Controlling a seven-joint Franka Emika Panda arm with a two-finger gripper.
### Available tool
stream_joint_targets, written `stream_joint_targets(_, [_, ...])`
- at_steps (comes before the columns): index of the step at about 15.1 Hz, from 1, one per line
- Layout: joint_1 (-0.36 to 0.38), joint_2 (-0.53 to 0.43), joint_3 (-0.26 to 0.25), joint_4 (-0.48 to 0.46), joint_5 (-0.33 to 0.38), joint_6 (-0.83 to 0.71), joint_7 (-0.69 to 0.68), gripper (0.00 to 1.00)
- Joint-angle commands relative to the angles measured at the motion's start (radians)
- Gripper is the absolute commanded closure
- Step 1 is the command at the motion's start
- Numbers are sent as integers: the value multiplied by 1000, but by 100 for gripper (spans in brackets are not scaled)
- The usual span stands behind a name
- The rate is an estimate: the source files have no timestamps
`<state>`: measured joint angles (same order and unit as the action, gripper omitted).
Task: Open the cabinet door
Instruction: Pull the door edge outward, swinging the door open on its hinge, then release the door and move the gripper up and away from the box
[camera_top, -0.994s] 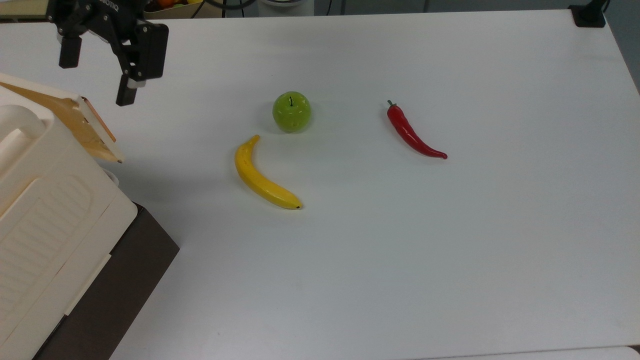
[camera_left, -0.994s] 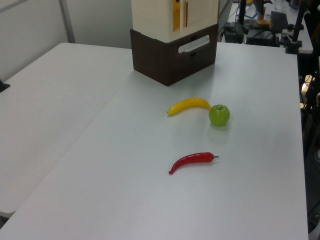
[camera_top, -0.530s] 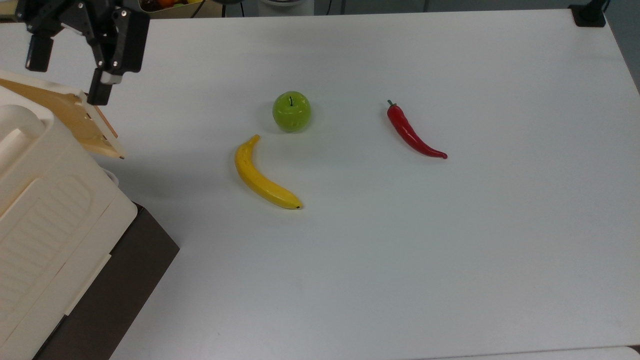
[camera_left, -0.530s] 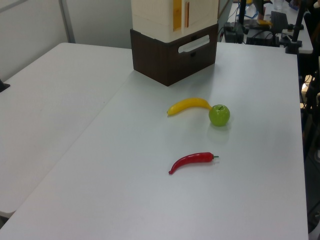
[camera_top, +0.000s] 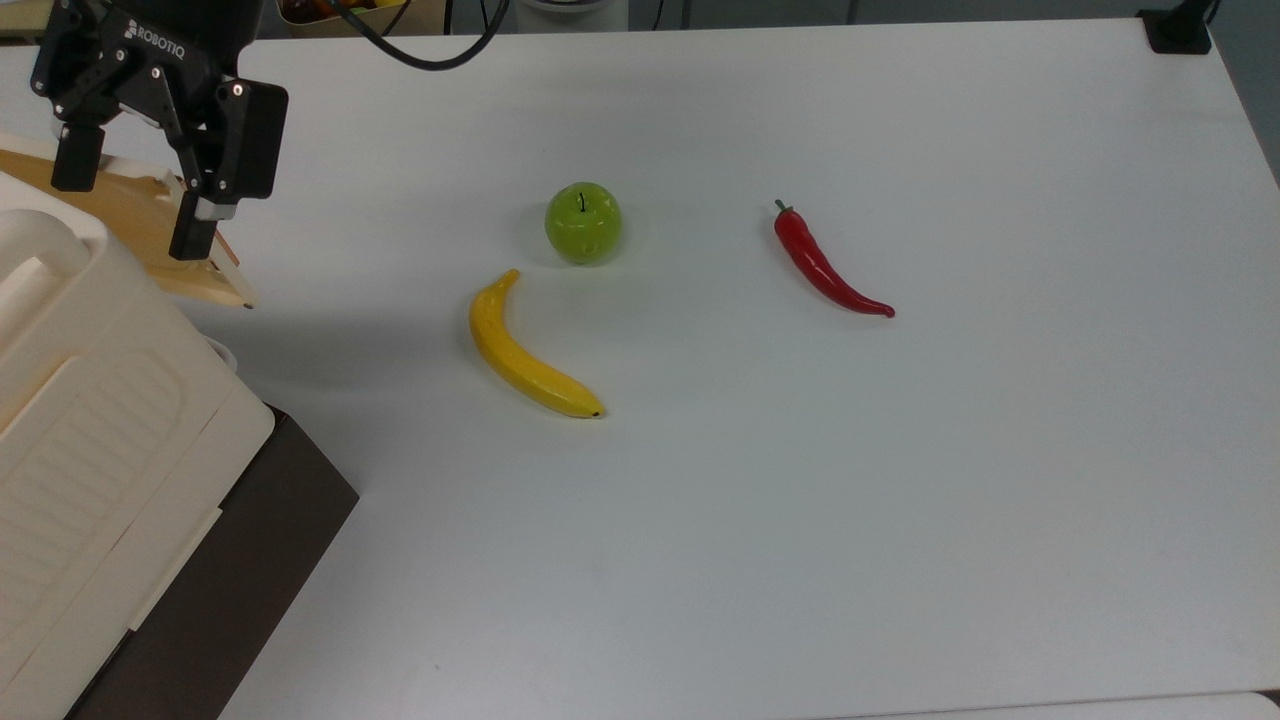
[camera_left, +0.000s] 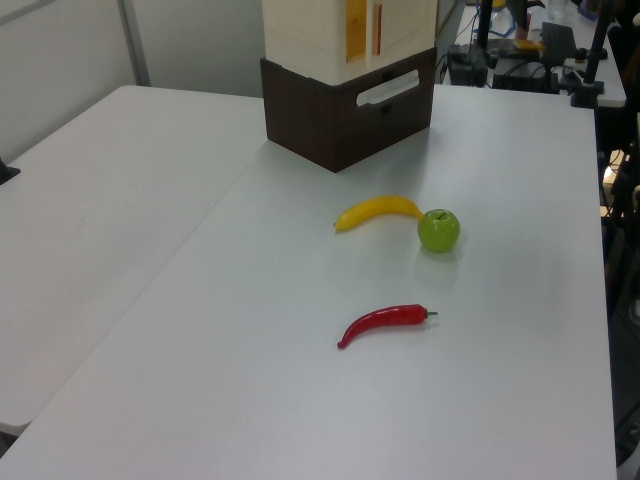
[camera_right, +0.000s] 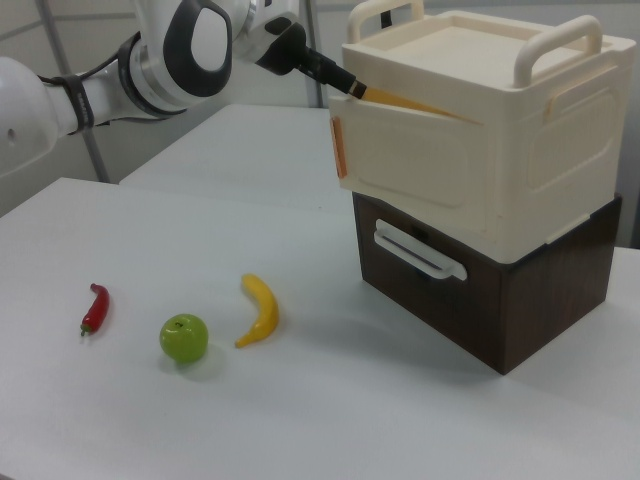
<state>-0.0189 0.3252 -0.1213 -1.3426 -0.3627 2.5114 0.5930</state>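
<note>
one banana (camera_top: 528, 354), one apple (camera_top: 583, 223), one chilli (camera_top: 826, 265), seemingly one cabinet (camera_right: 480, 150)

The arm (camera_right: 120, 75) is glossy white, built of rounded, bulbous segments with dark grey rings and caps at the joints. A black cable (camera_right: 85, 72) runs along its outside. At the end sits a matte black gripper (camera_top: 130, 200), blocky and angular, with white "ROBOTIQ" lettering on its body. Small silver screws dot its linkages. Its two fingers (camera_top: 190, 235) are black and squared, each ending in a flat pad. Black cables (camera_top: 420, 45) loop away behind it.
</note>
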Motion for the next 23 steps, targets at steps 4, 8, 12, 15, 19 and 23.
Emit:
stream_joint_targets(4, [-16, -67, -9, -61, -7, -123, -21, 0])
stream_joint_targets(8, [-36, -103, -8, -75, 8, -267, -119, 0])
stream_joint_targets(12, [-59, -118, -5, -96, 21, -359, -209, 0])
stream_joint_targets(15, [-73, -124, -8, -92, 114, -453, -364, 0])
stream_joint_targets(19, [-78, -144, -8, -84, 223, -600, -553, 0])
stream_joint_targets(23, [-43, -161, 20, -93, 274, -724, -553, 0])
